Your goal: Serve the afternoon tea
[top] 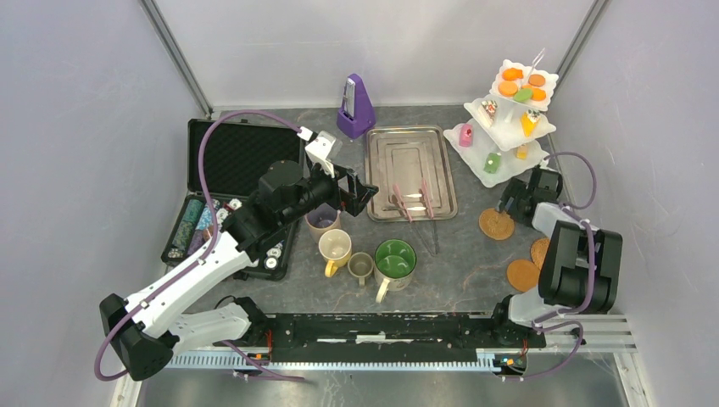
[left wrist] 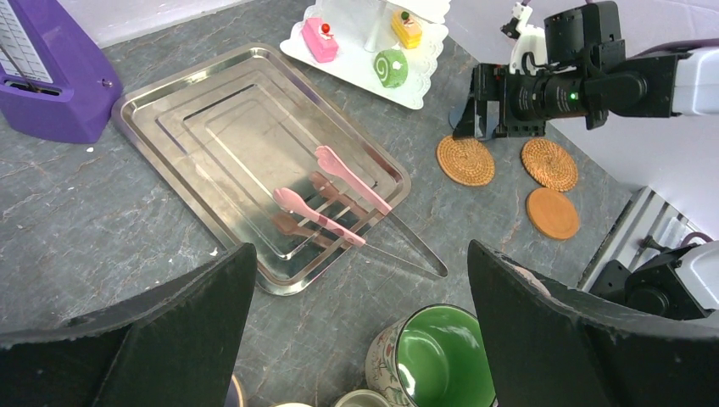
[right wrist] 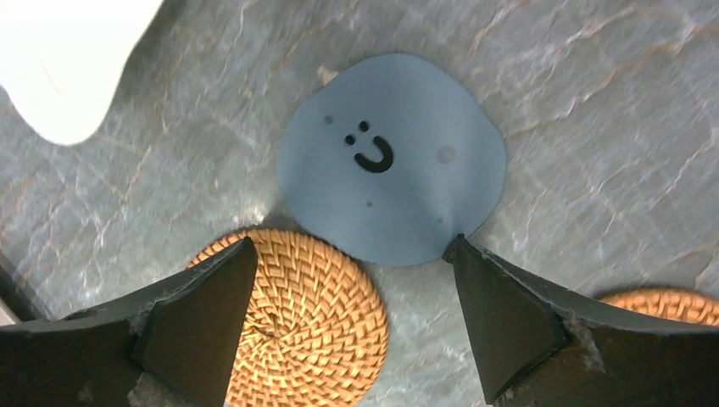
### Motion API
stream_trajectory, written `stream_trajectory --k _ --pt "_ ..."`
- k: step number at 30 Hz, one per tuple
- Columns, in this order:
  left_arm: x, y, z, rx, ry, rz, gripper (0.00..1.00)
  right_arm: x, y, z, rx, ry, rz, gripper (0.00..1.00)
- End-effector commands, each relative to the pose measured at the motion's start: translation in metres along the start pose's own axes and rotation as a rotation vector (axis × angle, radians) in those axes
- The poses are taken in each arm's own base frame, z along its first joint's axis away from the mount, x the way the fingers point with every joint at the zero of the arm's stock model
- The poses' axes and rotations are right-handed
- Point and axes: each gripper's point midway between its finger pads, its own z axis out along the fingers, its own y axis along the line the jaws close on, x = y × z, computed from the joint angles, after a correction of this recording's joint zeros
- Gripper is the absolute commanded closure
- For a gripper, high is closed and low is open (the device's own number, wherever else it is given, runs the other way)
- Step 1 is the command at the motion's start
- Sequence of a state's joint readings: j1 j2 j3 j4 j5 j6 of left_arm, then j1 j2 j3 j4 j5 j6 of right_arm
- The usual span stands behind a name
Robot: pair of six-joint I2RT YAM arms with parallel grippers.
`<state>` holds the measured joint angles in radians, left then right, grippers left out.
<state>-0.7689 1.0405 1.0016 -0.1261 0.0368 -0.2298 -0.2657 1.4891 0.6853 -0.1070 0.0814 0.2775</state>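
The right fingers (right wrist: 195, 322) are spread wide over 1 coaster (right wrist: 314, 331) — the left fingers (left wrist: 169, 339) spread too, high above the table.

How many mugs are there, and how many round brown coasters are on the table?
Mugs: 4 (mauve mug, yellow mug, olive mug, green mug)
Brown coasters: 3 (woven coaster, second woven coaster, smooth coaster)
Total: 7
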Motion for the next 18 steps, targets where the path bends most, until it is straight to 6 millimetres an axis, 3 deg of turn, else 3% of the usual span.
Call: stream_trajectory --k 1,6,9,14,18 --pt "-0.03 -0.007 -0.007 0.026 -0.077 0.032 0.0 -0.034 0.0 0.008 -0.023 -0.043 0.009 0.07" --pt "-0.029 -0.007 -0.006 0.029 -0.074 0.031 0.0 -0.029 0.011 -0.005 -0.064 -0.033 -0.01 0.04" --pt "-0.028 -0.008 -0.005 0.035 -0.07 0.031 0.0 -0.005 0.014 -0.018 -0.078 -0.024 -0.032 0.05" --pt "-0.028 -0.01 -0.005 0.044 -0.069 0.026 0.0 0.043 0.03 -0.028 -0.187 0.015 -0.055 0.18" --pt "-0.027 -0.011 -0.005 0.048 -0.067 0.025 0.0 0.07 0.041 -0.031 -0.209 0.073 -0.118 0.31"
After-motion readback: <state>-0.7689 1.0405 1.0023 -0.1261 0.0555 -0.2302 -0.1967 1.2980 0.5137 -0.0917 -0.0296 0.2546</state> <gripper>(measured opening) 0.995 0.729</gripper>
